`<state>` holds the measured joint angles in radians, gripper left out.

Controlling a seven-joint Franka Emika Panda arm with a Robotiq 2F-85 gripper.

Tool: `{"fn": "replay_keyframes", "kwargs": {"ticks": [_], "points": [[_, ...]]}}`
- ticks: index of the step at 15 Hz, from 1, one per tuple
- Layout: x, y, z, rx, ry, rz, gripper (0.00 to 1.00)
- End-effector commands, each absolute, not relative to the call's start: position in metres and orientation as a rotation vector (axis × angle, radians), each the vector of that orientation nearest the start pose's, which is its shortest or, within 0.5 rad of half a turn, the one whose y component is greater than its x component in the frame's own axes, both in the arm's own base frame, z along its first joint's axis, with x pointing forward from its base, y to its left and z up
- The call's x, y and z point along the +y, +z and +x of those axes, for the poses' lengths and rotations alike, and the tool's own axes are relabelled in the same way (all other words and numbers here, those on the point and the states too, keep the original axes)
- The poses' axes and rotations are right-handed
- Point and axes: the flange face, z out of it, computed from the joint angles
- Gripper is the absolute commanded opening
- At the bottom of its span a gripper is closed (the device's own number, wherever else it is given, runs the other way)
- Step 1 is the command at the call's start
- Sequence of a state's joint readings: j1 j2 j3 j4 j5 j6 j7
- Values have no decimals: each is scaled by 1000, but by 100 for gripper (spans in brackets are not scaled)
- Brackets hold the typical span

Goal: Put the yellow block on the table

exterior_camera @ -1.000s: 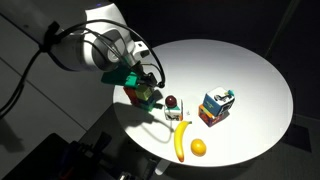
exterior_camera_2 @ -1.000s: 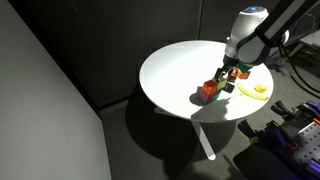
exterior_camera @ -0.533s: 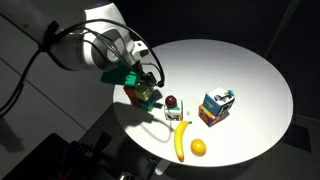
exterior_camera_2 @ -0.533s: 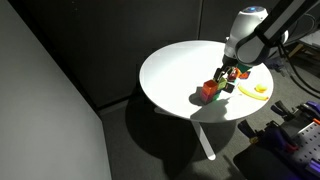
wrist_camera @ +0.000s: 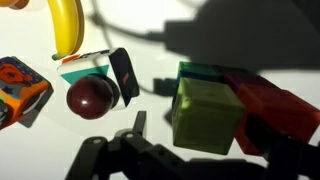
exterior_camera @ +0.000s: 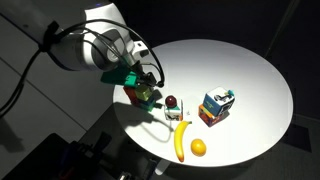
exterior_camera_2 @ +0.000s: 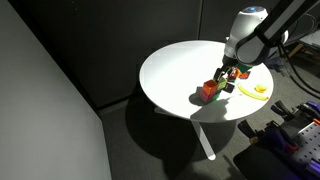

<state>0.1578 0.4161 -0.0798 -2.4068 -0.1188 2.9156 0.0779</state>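
Grasping step, I judge: the jaws stand spread astride the yellow block (wrist_camera: 205,115), so next pinch, lift, and set it on the desk (exterior_camera: 240,70).

delta over 1 s: nothing is changing | gripper (exterior_camera_2: 228,76) is keeping its pose in both exterior views | yellow block (wrist_camera: 205,115) is not shifting

— Light is falling from above onto the white counter (exterior_camera: 250,70), and the room around it is sitting in near darkness.

— Yes, in both exterior views the counter is glowing, almost bleaching out, and small dark shadows are pooling beside whatever is standing on it.

— And the wrist view?

— Hard shadows are cutting across its upper right and the bare surface is glaring. The pincer (wrist_camera: 193,135) is showing as a dark blur along the bottom. The yellow block (wrist_camera: 205,112) is looking soft too.
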Motion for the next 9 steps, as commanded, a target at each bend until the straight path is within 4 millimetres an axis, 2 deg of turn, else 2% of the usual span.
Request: {"fn": "replay_keyframes", "kwargs": {"ticks": [1,9], "points": [[44,152,500,-169,-140,-3184,100],[44,147,500,-169,-127,-3186,100]]}}
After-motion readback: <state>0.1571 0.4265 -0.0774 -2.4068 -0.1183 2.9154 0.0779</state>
